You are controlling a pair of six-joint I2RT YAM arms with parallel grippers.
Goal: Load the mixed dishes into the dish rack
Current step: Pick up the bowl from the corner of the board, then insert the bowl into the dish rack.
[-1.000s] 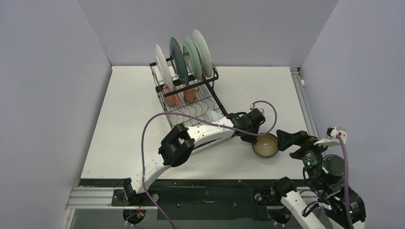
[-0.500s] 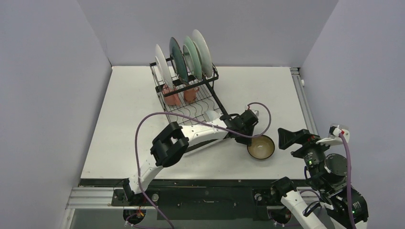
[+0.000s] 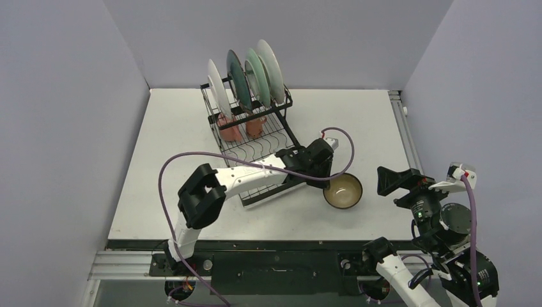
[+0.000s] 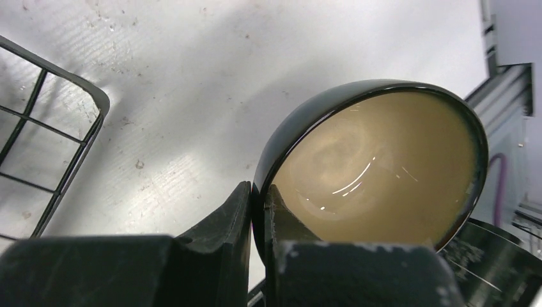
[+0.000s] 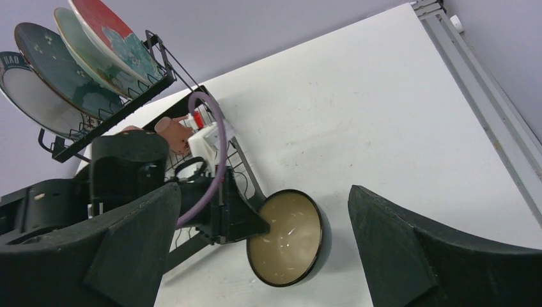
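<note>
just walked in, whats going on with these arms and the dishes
The left gripper is pinching the rim of the dark brown-gold bowl, holding it tilted just past the near right corner of the dish rack. The right gripper hangs open and empty to the bowl's right. The rack already has four plates standing in its top slots and two pink mugs on the lower tray.

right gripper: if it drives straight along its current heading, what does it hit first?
Hard to say whether it hits anything close by; the one to check is the dark brown-gold bowl. In the right wrist view it lies just below centre ahead of the open right gripper, with the left gripper clamped on its rim. Depth is unclear, so it might pass above.
</note>
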